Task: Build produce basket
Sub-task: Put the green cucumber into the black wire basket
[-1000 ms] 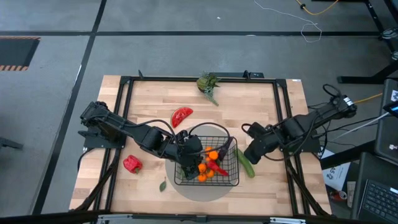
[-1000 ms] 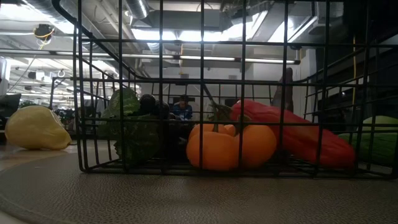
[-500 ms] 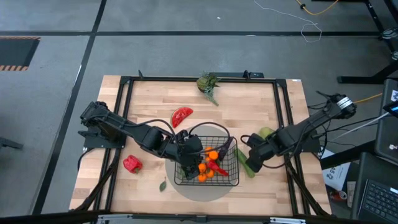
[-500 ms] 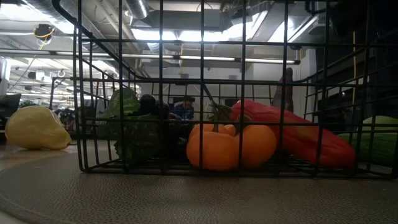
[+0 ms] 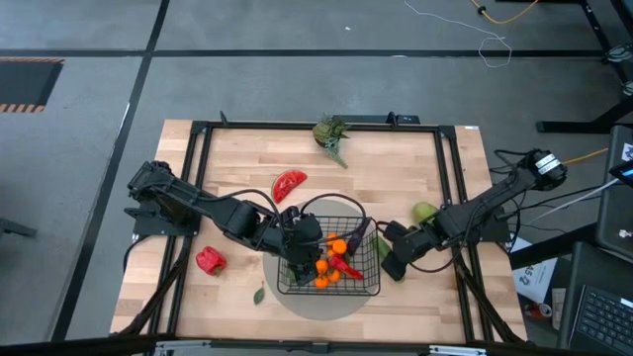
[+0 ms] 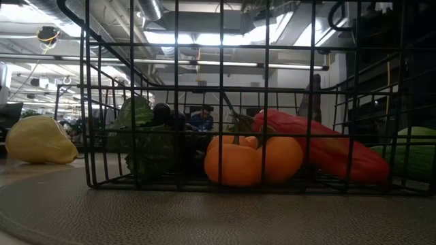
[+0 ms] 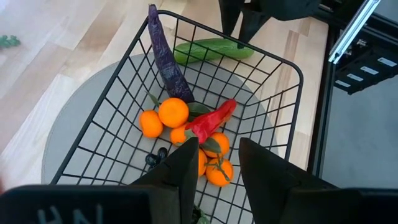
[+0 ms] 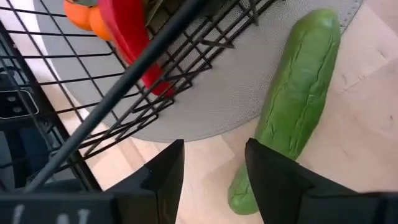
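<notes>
The black wire basket stands on a grey round mat. It holds oranges, a red chili, a purple eggplant and dark grapes. My left gripper hovers open over the basket's left part. My right gripper is open and low at the basket's right side. Its fingers stand over one end of the green cucumber, which lies half on the mat's edge and half on the table. No touch shows.
On the wood lie a green pear, a red pepper, a watermelon slice and leafy greens at the far edge. A yellow fruit sits left of the basket in the low view. A black frame borders the table.
My right gripper has moved toward the table's left and near edge, coming in over the cucumber beside the basket. The move has uncovered the green pear behind it. The cucumber and the basket's contents have stayed put.
</notes>
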Robot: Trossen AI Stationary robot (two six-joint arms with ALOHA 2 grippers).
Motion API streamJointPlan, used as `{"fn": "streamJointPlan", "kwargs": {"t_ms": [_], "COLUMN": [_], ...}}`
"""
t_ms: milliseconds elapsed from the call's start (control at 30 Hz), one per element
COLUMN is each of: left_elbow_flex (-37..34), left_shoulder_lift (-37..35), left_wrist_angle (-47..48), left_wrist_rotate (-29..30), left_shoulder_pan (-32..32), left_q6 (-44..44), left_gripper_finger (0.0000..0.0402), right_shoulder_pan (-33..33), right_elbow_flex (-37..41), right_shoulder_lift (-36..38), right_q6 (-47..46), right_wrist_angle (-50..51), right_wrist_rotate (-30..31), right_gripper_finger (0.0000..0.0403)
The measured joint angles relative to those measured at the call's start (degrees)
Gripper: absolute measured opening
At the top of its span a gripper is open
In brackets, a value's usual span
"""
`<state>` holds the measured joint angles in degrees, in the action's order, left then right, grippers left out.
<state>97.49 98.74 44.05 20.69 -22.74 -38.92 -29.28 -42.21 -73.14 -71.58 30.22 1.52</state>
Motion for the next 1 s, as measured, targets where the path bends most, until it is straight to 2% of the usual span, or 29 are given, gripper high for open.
{"fn": "streamJointPlan", "kwargs": {"t_ms": [433,700,1000], "left_elbow_flex": [0.00,0.00,0.00], "left_shoulder_lift": [0.00,0.00,0.00], "left_wrist_angle": [0.00,0.02,0.02], "left_wrist_rotate": [0.04,0.84,1.20], "left_shoulder_pan": [0.00,-0.02,0.00], "left_q6": [-0.04,-0.06,-0.07], "left_gripper_finger": [0.0110,0.0110,0.0110], "right_shoulder_pan": [0.00,0.35,0.35], "right_elbow_flex": [0.61,0.61,0.61], "right_shoulder_lift": [0.00,0.00,0.00], "right_q6": [-0.12,2.14,1.27], "right_wrist_angle": [0.44,5.70,6.18], "right_wrist_rotate": [0.35,1.16,1.52], "right_gripper_finger": [0.0170,0.0170,0.0170]}}
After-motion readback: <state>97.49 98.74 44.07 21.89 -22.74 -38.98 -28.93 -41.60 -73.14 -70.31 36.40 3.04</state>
